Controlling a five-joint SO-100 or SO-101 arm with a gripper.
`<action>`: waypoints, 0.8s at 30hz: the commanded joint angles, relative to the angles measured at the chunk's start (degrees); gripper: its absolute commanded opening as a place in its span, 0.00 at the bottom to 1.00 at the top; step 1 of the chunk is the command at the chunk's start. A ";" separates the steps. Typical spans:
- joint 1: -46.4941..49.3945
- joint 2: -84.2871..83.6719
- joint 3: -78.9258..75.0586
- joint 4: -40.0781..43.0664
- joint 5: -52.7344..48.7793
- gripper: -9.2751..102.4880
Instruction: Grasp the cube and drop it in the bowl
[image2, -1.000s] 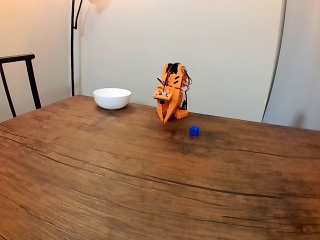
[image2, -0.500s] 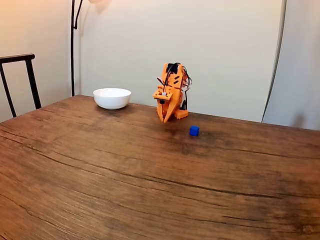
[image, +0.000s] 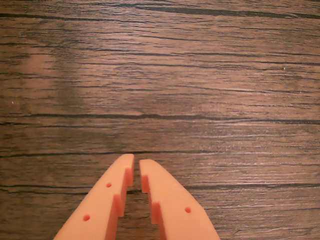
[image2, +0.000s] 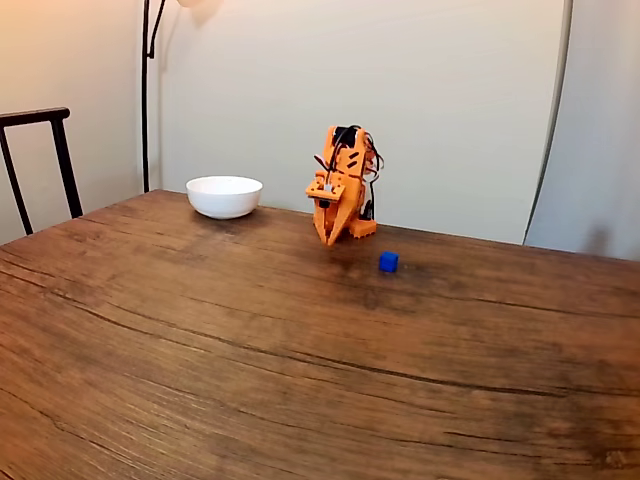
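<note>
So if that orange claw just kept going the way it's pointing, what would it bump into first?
Probably just the wooden table: the gripper points down at bare wood, nearly shut. The blue cube sits off to its side.

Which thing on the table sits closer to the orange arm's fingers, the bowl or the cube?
The blue cube, just right of the arm in the fixed view; the white bowl sits farther off, to its left.

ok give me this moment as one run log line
stage: pre-grasp | gripper: nearly shut, empty, above bare wood | cube: on table, right of arm in fixed view | bowl: left of arm, empty
</note>
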 joint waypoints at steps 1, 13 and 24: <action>-0.44 -0.53 0.00 3.69 0.00 0.08; -11.69 -0.53 -8.53 4.57 -0.44 0.08; -24.35 -0.53 -17.93 9.05 -0.62 0.08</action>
